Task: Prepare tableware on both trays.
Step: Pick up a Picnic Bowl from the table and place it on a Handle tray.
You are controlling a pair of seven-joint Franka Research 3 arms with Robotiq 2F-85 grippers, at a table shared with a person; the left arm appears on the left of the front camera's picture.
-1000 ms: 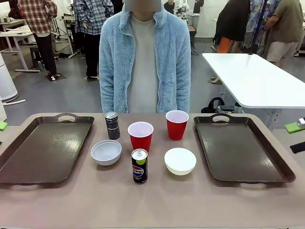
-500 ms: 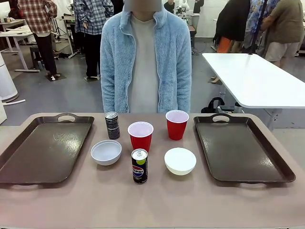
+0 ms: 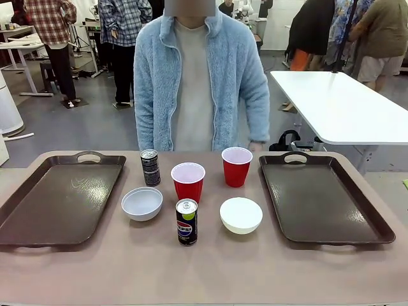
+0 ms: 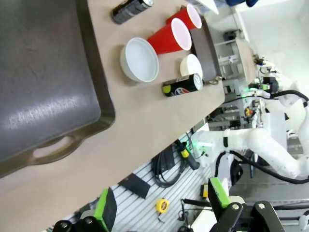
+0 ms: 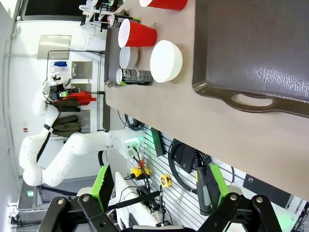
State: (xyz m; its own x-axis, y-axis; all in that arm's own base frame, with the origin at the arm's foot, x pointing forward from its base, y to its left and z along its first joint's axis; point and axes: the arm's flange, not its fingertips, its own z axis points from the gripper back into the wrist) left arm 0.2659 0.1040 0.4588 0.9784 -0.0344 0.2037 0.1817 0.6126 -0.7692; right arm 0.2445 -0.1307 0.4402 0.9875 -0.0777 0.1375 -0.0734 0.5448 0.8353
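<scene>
Desk (image 3: 204,274): tan surface that carries all items. A person (image 3: 194,76) in a light blue fleece stands at the far edge, with one hand (image 3: 256,146) near that edge.

Left tray (image 3: 60,197), right tray (image 3: 322,197): these lie flat at the desk's left and right ends. All tableware stands upright on the desk between them.

Left tool (image 4: 161,203): jaws wide, holding nothing, off the near desk edge by the left tray's handle.

Right tool (image 5: 159,186): jaws wide, holding nothing, off the near edge by the right tray's handle.

Left bowl (image 3: 141,204), right bowl (image 3: 241,215): well apart from each other.

Near cup (image 3: 188,181): behind the gap between the bowls.

Far cup (image 3: 236,166): behind the right bowl.

Near can (image 3: 186,222): between the bowls.

Far can (image 3: 150,167): behind the left bowl, left of the near cup.
</scene>
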